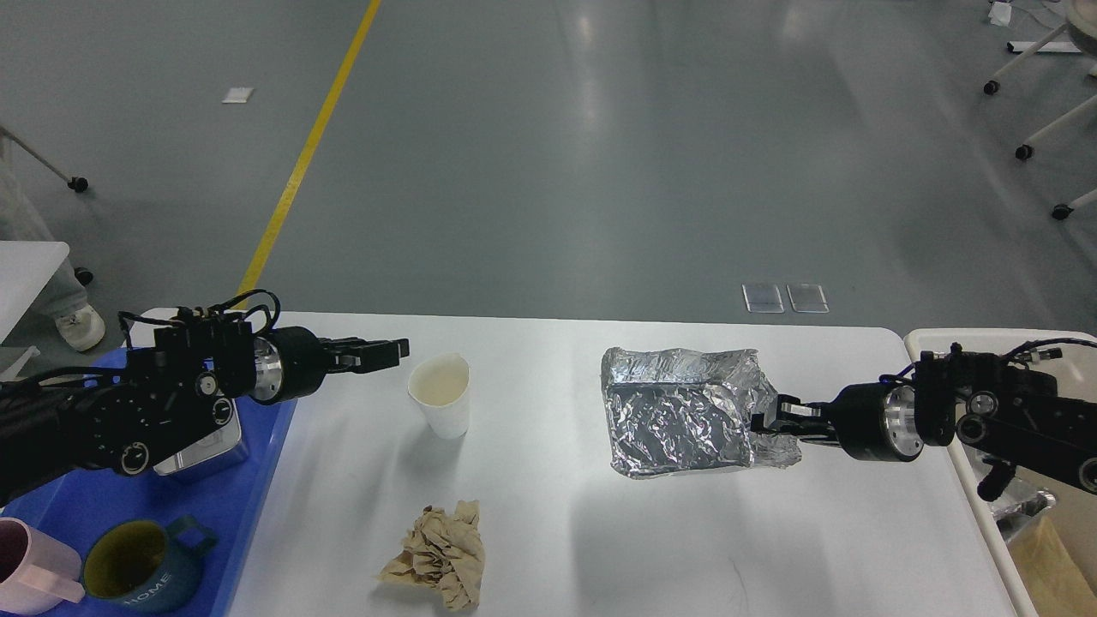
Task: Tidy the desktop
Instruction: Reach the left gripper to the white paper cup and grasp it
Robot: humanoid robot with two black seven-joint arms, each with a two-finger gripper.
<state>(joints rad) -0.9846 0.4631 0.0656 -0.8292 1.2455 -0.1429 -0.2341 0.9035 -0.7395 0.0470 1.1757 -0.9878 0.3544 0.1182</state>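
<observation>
1. Across the white counter [548, 514]: crumpled foil tray [677, 411], clamped at its right edge by the right gripper [771, 417].
2. Left gripper [390, 350], jaws together, nears the paper cup [441, 394].
3. Foil looks light, easily crushed.

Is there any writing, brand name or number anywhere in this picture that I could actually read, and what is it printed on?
"HOME" stands in pale letters on the side of the dark teal mug, which sits in the blue tray.
No other text shows: the white paper cup, the foil container, the crumpled brown paper and the pink cup appear blank.
Any markings on the robot arms are too small to read.
</observation>
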